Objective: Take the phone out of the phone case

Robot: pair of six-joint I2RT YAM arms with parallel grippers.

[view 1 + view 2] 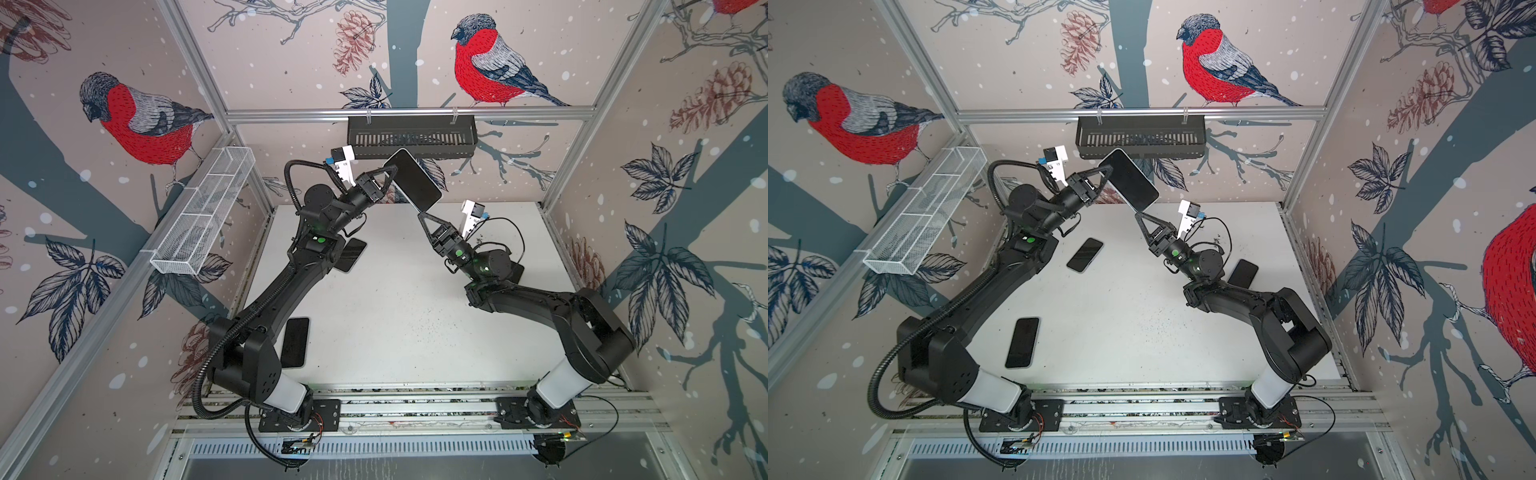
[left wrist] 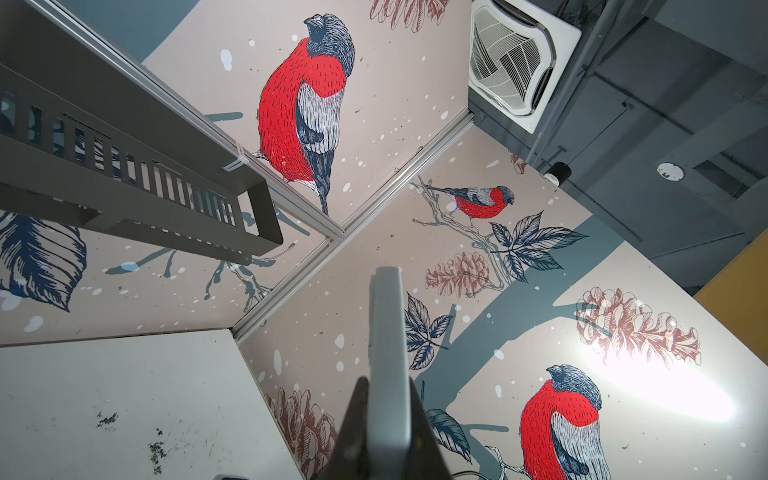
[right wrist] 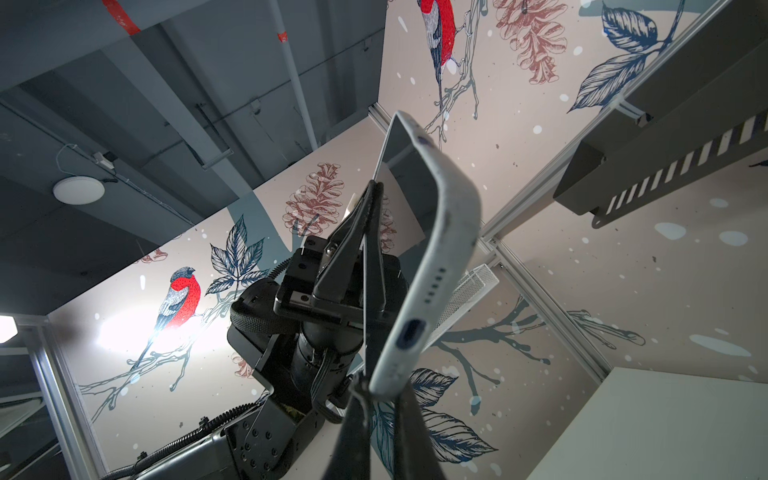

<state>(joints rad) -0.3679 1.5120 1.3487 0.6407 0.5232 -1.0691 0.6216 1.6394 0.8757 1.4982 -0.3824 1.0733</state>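
Observation:
The phone (image 1: 417, 180) (image 1: 1129, 178), dark screen up, sits in a pale grey phone case (image 3: 432, 270) and hangs tilted in the air near the back of the white table (image 1: 395, 311). My left gripper (image 1: 390, 170) (image 1: 1109, 168) (image 2: 384, 399) is shut on the cased phone's upper corner, with the case's rim (image 2: 386, 332) running between its fingers. My right gripper (image 1: 419, 215) (image 1: 1138, 215) (image 3: 382, 399) comes from below and is shut on the case's lower corner, beside the charging port (image 3: 409, 334).
Other dark phones lie on the table (image 1: 1022, 341) (image 1: 1084, 254) (image 1: 1243, 272). A black slotted basket (image 1: 411, 137) hangs on the back rail just behind the held phone. A white wire basket (image 1: 203, 208) hangs on the left wall.

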